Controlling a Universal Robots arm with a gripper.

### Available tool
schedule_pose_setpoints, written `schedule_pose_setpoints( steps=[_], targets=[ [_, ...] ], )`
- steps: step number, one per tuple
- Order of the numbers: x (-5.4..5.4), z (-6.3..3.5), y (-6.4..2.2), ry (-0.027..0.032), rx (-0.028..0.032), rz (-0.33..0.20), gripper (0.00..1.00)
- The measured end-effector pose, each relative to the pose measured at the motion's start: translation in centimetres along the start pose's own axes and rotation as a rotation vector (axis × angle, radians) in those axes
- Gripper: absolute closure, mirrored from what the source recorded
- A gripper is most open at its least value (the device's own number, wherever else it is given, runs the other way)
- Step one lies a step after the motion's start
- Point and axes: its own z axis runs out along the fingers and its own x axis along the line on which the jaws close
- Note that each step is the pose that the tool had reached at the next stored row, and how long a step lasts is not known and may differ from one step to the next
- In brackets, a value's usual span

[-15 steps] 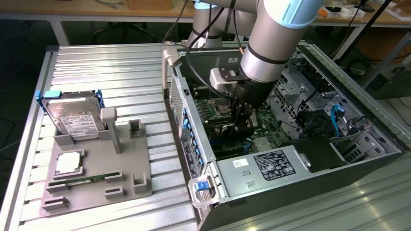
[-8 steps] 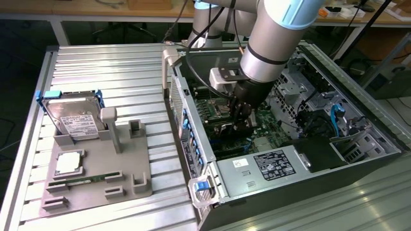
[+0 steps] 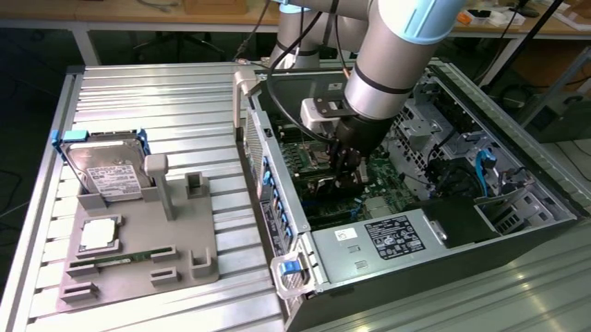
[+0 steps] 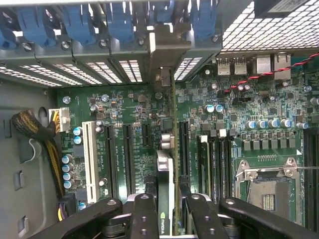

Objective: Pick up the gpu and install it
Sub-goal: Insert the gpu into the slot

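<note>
In the wrist view the gpu (image 4: pixel 165 174) is seen edge-on, a thin dark card standing upright over the green motherboard (image 4: pixel 134 114). Its silver end bracket (image 4: pixel 167 57) reaches up to the case's rear slot openings. My gripper (image 4: pixel 166 211) is shut on the card, with one black finger (image 4: pixel 143 214) on each side of it. The card sits in line with a long black expansion slot (image 4: pixel 183 144); I cannot tell whether it is seated. In the exterior view my gripper (image 3: pixel 349 176) is lowered inside the open computer case (image 3: pixel 277 228), over the motherboard.
A grey fixture tray (image 3: pixel 176 256) at the exterior view's left holds a silver hard drive (image 3: pixel 106 169), a processor chip (image 3: pixel 99 235) and a green memory stick (image 3: pixel 120 259). A labelled power supply (image 3: pixel 388 238) sits inside the case. A white slot (image 4: pixel 90 159) and the processor socket (image 4: pixel 266 184) flank the card.
</note>
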Motion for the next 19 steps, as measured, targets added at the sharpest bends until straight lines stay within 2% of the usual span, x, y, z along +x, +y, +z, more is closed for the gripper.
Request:
schedule_pose_setpoints(
  steps=[19],
  targets=[
    [0.11, -0.24, 0.0, -0.0009, 0.0, 0.01, 0.73]
  ],
)
